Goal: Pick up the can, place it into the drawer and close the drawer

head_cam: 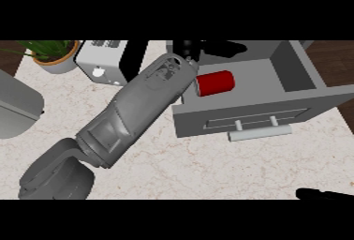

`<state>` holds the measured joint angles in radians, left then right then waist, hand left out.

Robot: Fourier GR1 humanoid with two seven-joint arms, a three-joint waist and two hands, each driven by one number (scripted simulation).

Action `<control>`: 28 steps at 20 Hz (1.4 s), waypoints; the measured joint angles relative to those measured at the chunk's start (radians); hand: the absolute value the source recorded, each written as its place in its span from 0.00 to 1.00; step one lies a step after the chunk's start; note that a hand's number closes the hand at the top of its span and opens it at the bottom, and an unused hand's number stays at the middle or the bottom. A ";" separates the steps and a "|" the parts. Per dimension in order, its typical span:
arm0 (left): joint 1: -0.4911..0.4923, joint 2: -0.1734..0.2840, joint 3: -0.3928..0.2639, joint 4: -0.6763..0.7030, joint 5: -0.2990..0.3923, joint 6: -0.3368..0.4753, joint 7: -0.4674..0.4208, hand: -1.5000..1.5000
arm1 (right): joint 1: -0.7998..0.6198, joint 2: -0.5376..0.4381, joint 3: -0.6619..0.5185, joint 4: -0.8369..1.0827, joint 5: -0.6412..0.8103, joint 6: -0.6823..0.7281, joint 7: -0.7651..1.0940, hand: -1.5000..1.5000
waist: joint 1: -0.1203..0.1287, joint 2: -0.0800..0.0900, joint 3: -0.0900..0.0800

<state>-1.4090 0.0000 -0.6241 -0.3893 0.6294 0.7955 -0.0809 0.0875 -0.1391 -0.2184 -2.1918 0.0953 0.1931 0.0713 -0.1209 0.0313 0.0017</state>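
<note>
Nearest, at the lower right edge, a black sliver of the right hand [323, 194], low over the marble counter [207, 164]; too little in view to tell whether the fingers are spread or curled. At the lower left, the grey left forearm [131, 117], rising on a diagonal from the bottom edge toward the upper middle, crossing the pale veined counter. Just beyond the middle, the grey drawer [297, 101], pulled open, its front panel tilted in the view, with a light bar handle [259, 133] standing off the front on two posts. Inside the drawer, on its floor near the left wall, the red can [216, 83], lying on its side, just right of the forearm's wrist end. Farther up, past the wrist, the left hand [188, 48], black, over the drawer's back left corner, apart from the can and holding nothing visible; fingers dark against a dark background, so cannot tell whether wide or narrow. At the left edge, part of a rounded grey appliance [17, 110]. At the far left corner, a potted plant [54, 55] with green leaves in a pale pot. Beside it, to the right, a white toaster [102, 61] with a dark side, partly hidden behind the forearm.
</note>
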 measured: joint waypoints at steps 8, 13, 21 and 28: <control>-0.021 0.000 0.027 -0.022 0.063 0.004 -0.042 0.00 | -0.039 -0.054 0.082 -0.019 0.211 -0.008 -0.029 0.00 | 0.030 -0.006 -0.001; -0.039 0.000 0.027 -0.026 0.077 0.022 -0.050 0.00 | -0.067 -0.093 0.149 0.029 0.402 -0.033 -0.056 0.00 | 0.055 -0.011 -0.001; -0.043 0.004 0.015 -0.064 0.072 0.048 -0.008 0.00 | -0.120 -0.130 0.264 0.177 0.696 -0.092 -0.069 0.00 | 0.100 -0.024 -0.001; -0.019 0.050 0.024 -0.127 0.036 0.038 0.042 0.00 | -0.211 -0.097 0.313 0.423 0.882 -0.214 -0.076 0.00 | 0.133 -0.031 -0.001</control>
<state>-1.4283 0.0500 -0.6003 -0.5166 0.6655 0.8340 -0.0393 -0.1234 -0.2357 0.0947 -1.7687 0.9777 -0.0210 -0.0051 0.0122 0.0005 0.0005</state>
